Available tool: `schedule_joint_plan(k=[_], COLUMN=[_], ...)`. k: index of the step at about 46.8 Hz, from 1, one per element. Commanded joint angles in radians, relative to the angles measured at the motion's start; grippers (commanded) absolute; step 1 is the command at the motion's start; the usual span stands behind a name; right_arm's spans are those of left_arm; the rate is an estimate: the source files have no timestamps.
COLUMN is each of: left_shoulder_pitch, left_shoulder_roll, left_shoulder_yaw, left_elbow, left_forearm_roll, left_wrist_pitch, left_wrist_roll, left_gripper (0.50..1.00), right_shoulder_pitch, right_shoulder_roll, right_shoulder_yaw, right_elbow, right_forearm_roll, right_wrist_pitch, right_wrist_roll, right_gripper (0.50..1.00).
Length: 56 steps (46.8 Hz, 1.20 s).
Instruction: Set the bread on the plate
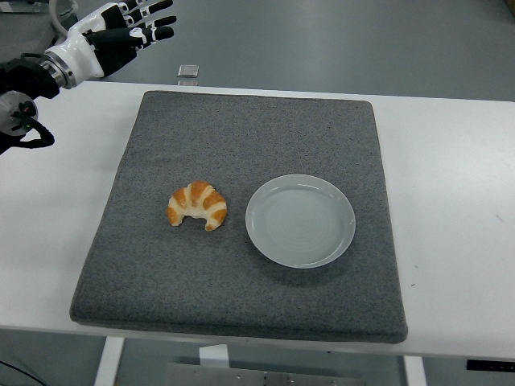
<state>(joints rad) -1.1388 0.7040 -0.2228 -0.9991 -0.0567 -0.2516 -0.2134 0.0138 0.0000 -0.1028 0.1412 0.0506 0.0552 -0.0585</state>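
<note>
Lying on a grey mat (241, 145): one bread (197, 206), a croissant, left of centre; one white plate (300, 220) just beside it on the right, not touching, nothing on it. Mat rests on a white table (451, 185). Left hand (121, 30) at the upper left, raised beyond the mat's far left corner, fingers spread, holding nothing, well apart from the bread.

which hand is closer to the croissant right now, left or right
Left, by default. The left hand is raised with fingers spread at the table's far left corner, well up and to the left of the croissant and not touching it. The right hand is out of view.
</note>
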Motion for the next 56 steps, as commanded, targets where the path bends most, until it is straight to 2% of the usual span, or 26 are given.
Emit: schedule_joint_plan(k=[1,5,9,16,23,30,40,47,56], left_shoulder_pitch=[-0.080,-0.171,-0.268,-0.421,-0.492,-0.489,-0.447,-0.401,-0.383], left_shoulder_roll=[0.018,0.043,0.061,0.071,0.083,0.078,0.063,0.054,0.091], left_shoulder_yaw=[0.097,0.201,0.299,0.445,0.531,0.574,0.592,0.594,0.599], left_elbow=[-0.071,-0.154,-0.220,-0.279,-0.364,-0.418,-0.418,-0.437,-0.507], left_forearm_roll=[0.090,0.202,0.305,0.452,0.583,0.715,0.745,0.747,0.771], left_wrist_pitch=[0.064,0.132,0.172,0.178,0.176,0.176,0.183,0.213,0.222], left_wrist_roll=[0.009,0.015,0.015,0.040,0.089,0.132,0.132,0.132,0.134], left_gripper=[0.943,0.943,0.943,0.943,0.947,0.947,0.949,0.949,0.947], right_shoulder_pitch=[0.000,0.000,0.000,0.000,0.000,0.000,0.002,0.001,0.003], right_shoulder_roll=[0.000,0.000,0.000,0.000,0.000,0.000,0.000,0.000,0.000], right_shoulder_yaw=[0.000,0.000,0.000,0.000,0.000,0.000,0.000,0.000,0.000], right_elbow=[0.000,0.000,0.000,0.000,0.000,0.000,-0.002,-0.002,0.000], right_forearm_roll=[0.000,0.000,0.000,0.000,0.000,0.000,0.000,0.002,0.002], right_wrist_pitch=[0.000,0.000,0.000,0.000,-0.003,-0.003,-0.005,-0.005,-0.006], right_wrist_roll=[0.000,0.000,0.000,0.000,0.000,0.000,0.000,0.000,0.000], right_gripper=[0.930,0.930,0.930,0.930,0.930,0.930,0.930,0.930,0.930])
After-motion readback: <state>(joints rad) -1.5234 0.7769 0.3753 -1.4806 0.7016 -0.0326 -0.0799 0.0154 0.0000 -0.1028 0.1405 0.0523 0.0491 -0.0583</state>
